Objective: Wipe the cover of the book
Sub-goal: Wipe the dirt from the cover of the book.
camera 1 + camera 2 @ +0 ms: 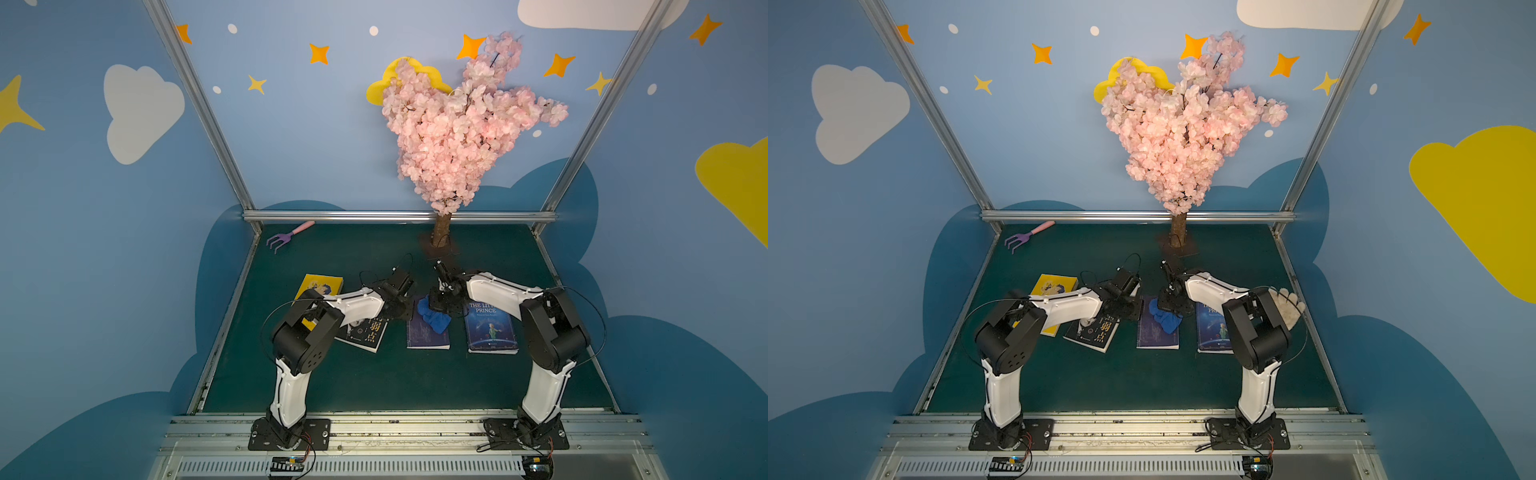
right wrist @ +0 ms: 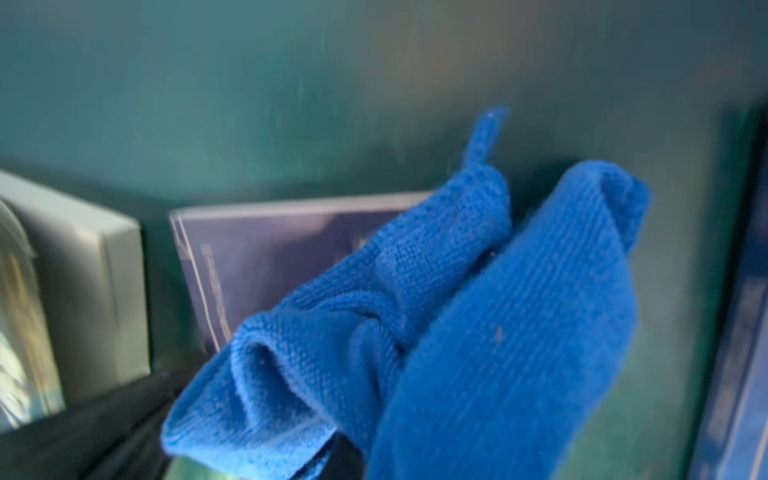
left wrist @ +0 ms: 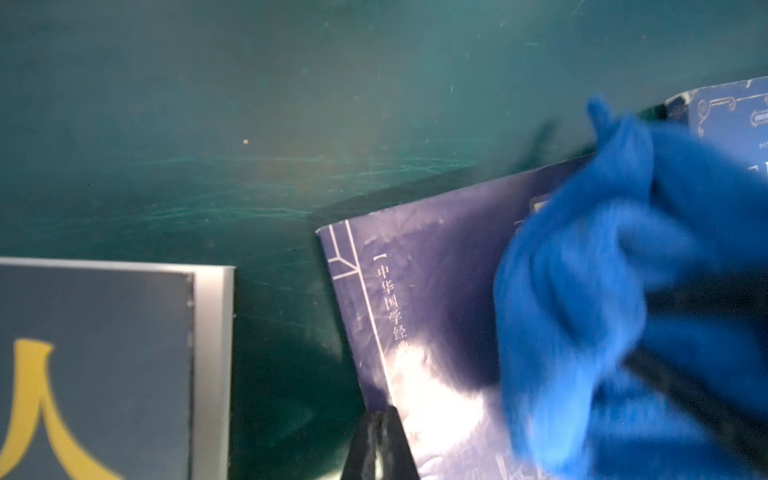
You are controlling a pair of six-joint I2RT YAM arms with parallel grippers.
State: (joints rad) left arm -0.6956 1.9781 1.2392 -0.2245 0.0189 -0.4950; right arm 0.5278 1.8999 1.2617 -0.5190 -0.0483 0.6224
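The dark purple book [image 1: 428,338] [image 1: 1156,338] lies flat mid-table. A crumpled blue cloth [image 1: 434,318] [image 1: 1165,318] rests on the far half of its cover. My right gripper [image 1: 440,305] [image 1: 1169,306] is shut on the cloth from above. In the right wrist view the cloth [image 2: 457,311] hides the fingers and part of the book [image 2: 270,249]. My left gripper [image 3: 380,415] is shut, with its tips at the left edge of the book [image 3: 436,291], beside the cloth [image 3: 602,291]. In both top views the left gripper [image 1: 405,309] sits at the book's far-left corner.
A black book with gold characters [image 1: 365,332] and a yellow book [image 1: 320,286] lie to the left. A blue Little Prince book [image 1: 490,328] lies to the right. A pink blossom tree [image 1: 440,232] stands behind, with a purple rake [image 1: 286,237] at the far left. A white glove [image 1: 1287,307] is by the right arm.
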